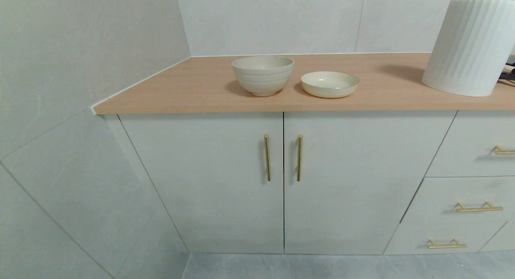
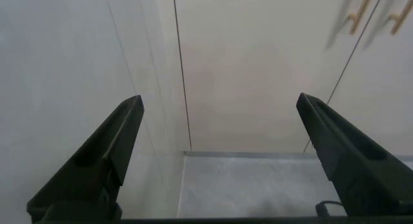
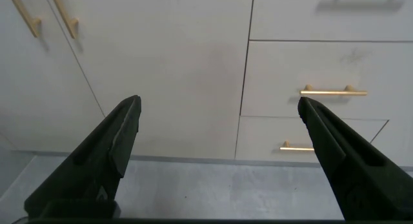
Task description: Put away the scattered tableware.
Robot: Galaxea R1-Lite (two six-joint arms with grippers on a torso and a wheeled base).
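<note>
Left gripper (image 2: 218, 101) and right gripper (image 3: 218, 102) low by the cabinet (image 1: 209, 182), fingers (image 2: 110, 153) apart, empty; I'd lift one over the bowl (image 1: 262, 74) on the desk (image 1: 193, 89) above the cabinet, pinch its rim squarely.

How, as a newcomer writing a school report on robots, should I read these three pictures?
A two-armed robot took all three. The wide picture comes from a camera on its head, looking down at a wooden countertop. On it stand a deep bowl and, beside it but not touching, a shallow dish. A white ribbed container stands further to the robot's right. The other two pictures come from cameras on its wrists. The dark prongs in each are that arm's tool: the left tool and the right tool. Both are open and hold nothing, and they face the cabinet doors and drawers.
</note>
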